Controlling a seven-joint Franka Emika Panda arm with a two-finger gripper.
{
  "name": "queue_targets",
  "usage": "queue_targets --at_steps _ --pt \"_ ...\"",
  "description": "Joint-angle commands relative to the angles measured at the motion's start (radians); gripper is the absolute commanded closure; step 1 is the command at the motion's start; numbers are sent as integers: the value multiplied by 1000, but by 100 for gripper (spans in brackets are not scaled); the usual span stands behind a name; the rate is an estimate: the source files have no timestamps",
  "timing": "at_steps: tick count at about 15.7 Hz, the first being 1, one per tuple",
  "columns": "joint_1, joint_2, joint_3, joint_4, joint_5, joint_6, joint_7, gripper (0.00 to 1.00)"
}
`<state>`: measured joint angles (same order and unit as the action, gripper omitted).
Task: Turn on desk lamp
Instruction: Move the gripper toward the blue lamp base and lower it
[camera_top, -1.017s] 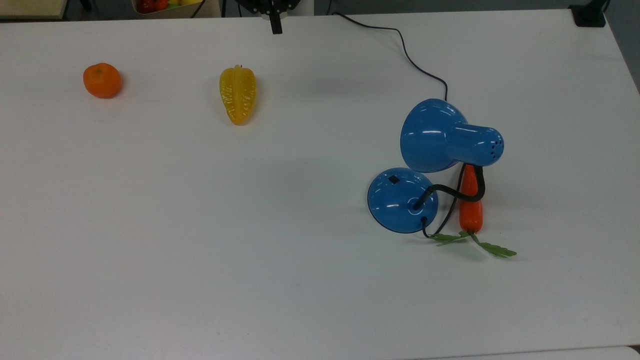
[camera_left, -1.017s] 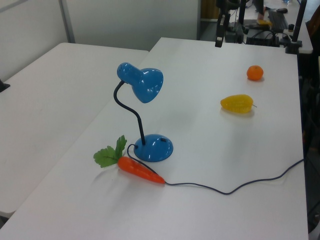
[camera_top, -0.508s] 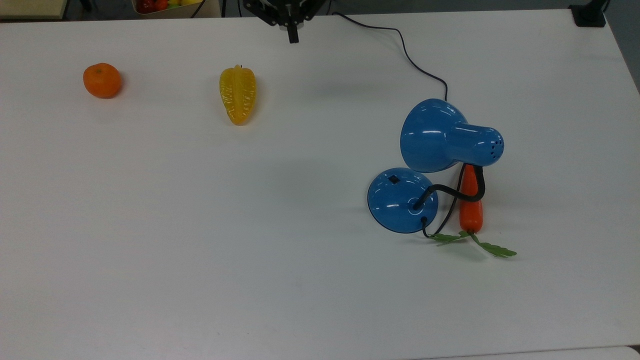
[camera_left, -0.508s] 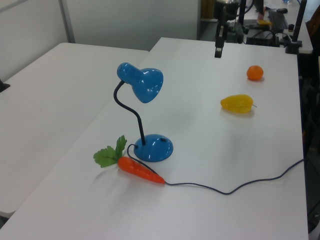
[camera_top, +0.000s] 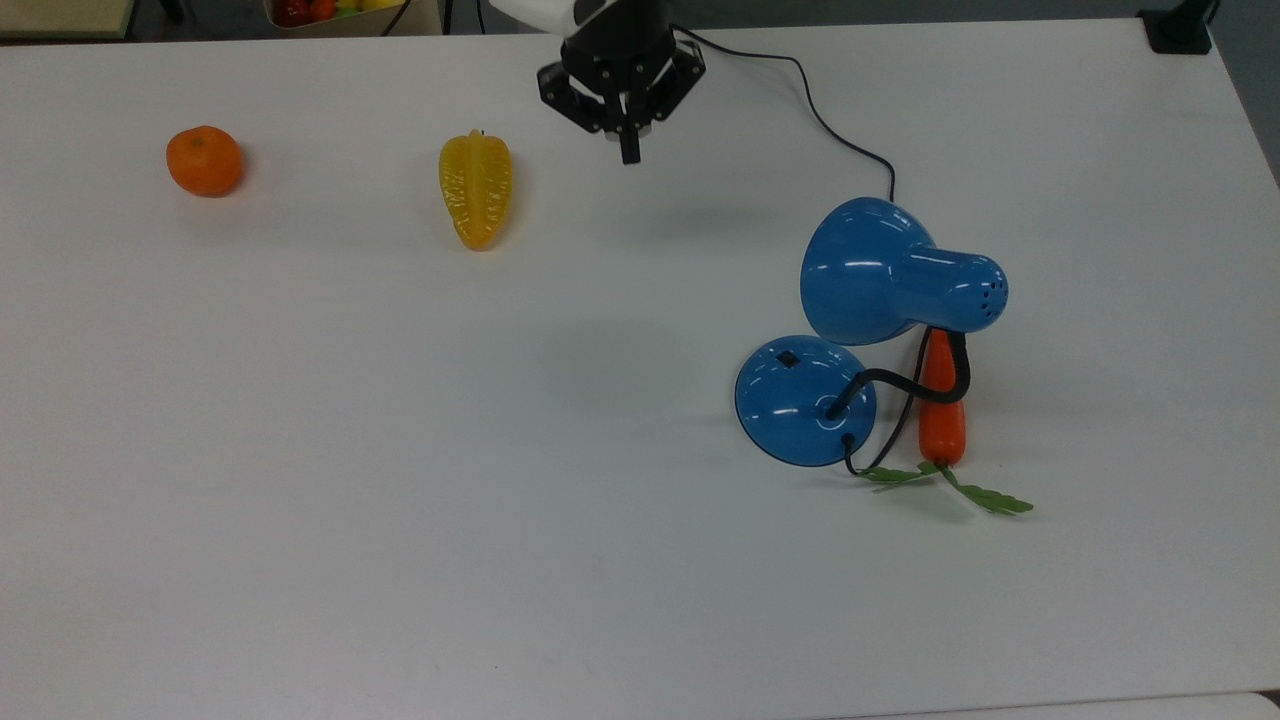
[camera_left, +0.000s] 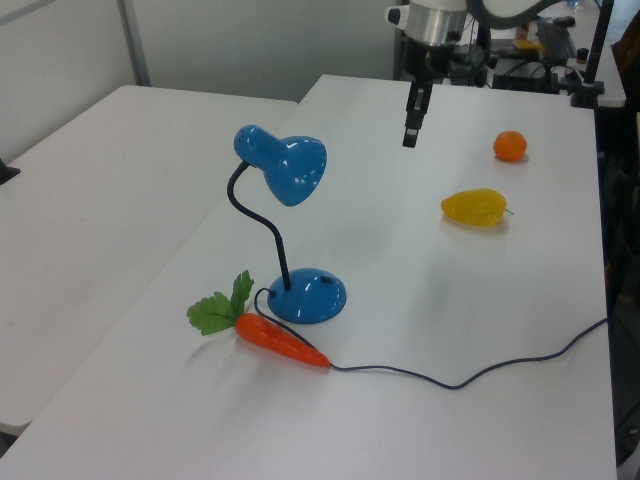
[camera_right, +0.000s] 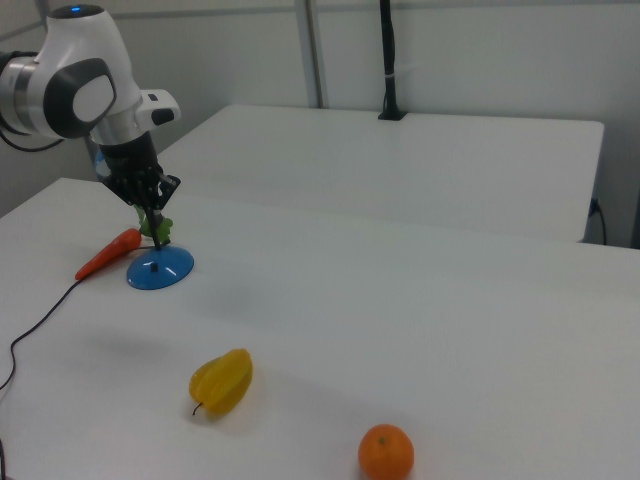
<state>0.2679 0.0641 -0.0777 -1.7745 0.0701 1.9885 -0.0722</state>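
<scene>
The desk lamp stands on the white table at the top view's right. Its glossy blue shade hangs on a black gooseneck over the round blue base, which bears a small black switch. The left view has the shade above the base. My gripper hovers over the table, up and left of the lamp in the top view, shut with nothing held. It also appears in the left view, and in the right view it hangs in front of the shade and neck.
An orange carrot with green leaves lies against the lamp's base side. The lamp's black cord runs to the table's far edge. A yellow starfruit and an orange lie at the top view's left.
My gripper has come in from the table's far edge, moving down and right in the top view toward the lamp. The lamp and fruit have not moved.
</scene>
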Motion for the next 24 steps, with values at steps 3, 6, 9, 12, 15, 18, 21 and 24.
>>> queue_targets --at_steps 3,6,9,12,15,18,21,24 --pt "34 32 10 -49 30 159 -8 100" --pt "39 59 30 -74 30 242 -9 100" --pt "39 97 52 -86 30 321 -9 100" --pt "40 137 72 -85 30 375 -9 100" --pt "39 168 88 -85 30 426 -9 100" --pt "53 200 96 -80 30 467 -11 100" --pt "73 229 96 -80 27 522 -9 100" --pt "74 266 111 -76 25 579 -9 100"
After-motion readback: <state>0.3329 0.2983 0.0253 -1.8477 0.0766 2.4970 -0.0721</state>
